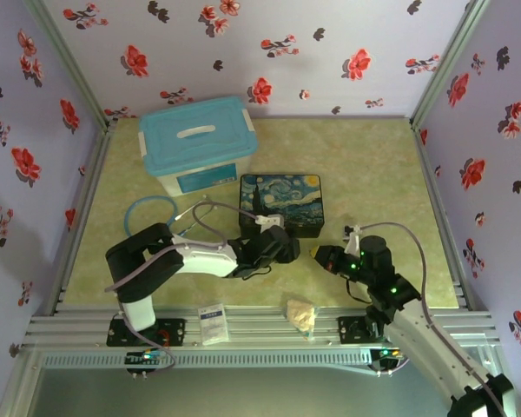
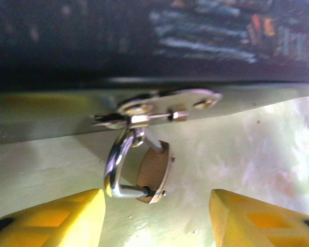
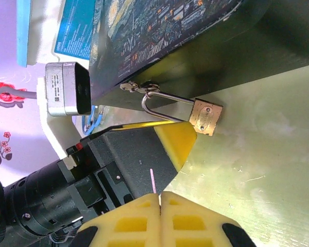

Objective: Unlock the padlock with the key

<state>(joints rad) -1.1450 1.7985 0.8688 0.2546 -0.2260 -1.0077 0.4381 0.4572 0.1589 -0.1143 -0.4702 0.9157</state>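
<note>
Far left on the counter (image 1: 391, 174), at the back: a blue-lidded bin (image 1: 198, 143), with a loop of blue cable (image 1: 152, 208) just in front of it. Nearer the front edge, flat on the metal rail (image 1: 260, 328): a small white packet (image 1: 213, 323).

Next, the left tool (image 2: 155, 211), reaching rightward and low against the front wall of the starry-night box (image 1: 280, 201). Stands spread, yellow fingers (image 2: 56, 221) wide apart, one on each side of the padlock (image 2: 153, 172). In the left wrist view, touches neither the brass body nor the shackle (image 2: 115, 164). From the right wrist view, one yellow tip just beside the shackle and the body; contact there impossible to judge.

Padlock itself: hangs from the box's clasp (image 2: 165, 105) by the silver shackle, body tilted, down near the counter at the foot of the box's front wall.

Further right, at the front edge: a crumpled beige wrapper (image 1: 301, 314).

Then the right tool (image 3: 159, 206), pointed left toward the padlock and near the left tool. Yellow pads pressed flat together. From the seam between them, a thin pale sliver (image 3: 152, 181) sticking out, too thin to name.
</note>
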